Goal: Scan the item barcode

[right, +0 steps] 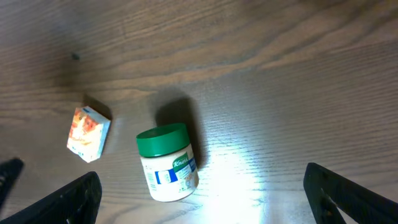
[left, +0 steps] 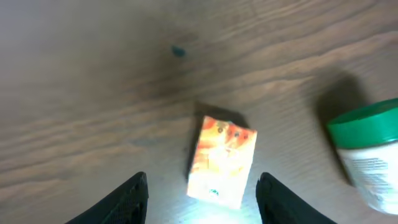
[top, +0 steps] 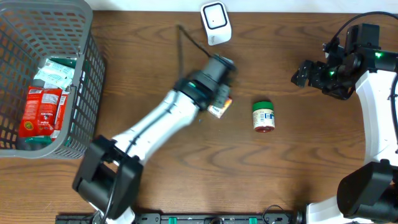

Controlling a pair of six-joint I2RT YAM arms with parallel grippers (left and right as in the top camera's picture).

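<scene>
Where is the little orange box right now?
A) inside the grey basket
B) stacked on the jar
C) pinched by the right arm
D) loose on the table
D: the orange box lies flat on the table, and the left gripper stands open above it, not touching it.

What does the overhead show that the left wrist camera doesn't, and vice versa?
Only overhead: the grey basket at left, the white scanner at the far edge, the right gripper, open. Only left wrist: the small box up close, orange face showing, lying free below the open jaws of the left gripper. Both: that box, the green-lidded jar, the wooden table.
</scene>
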